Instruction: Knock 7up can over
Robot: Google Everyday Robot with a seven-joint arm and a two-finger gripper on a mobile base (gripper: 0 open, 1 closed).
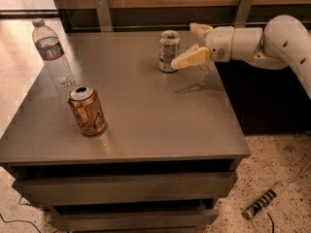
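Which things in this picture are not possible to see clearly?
- Camera view: whether the gripper, open beside the 7up can, touches it; its lower finger overlaps the can's edge.
- Camera view: the arm is cut off by the right edge.
- Camera view: the 7up can's label lettering is too small to read.

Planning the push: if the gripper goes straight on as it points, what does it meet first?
The 7up can, upright just left of the open gripper; contact looks near, though depth is unclear.
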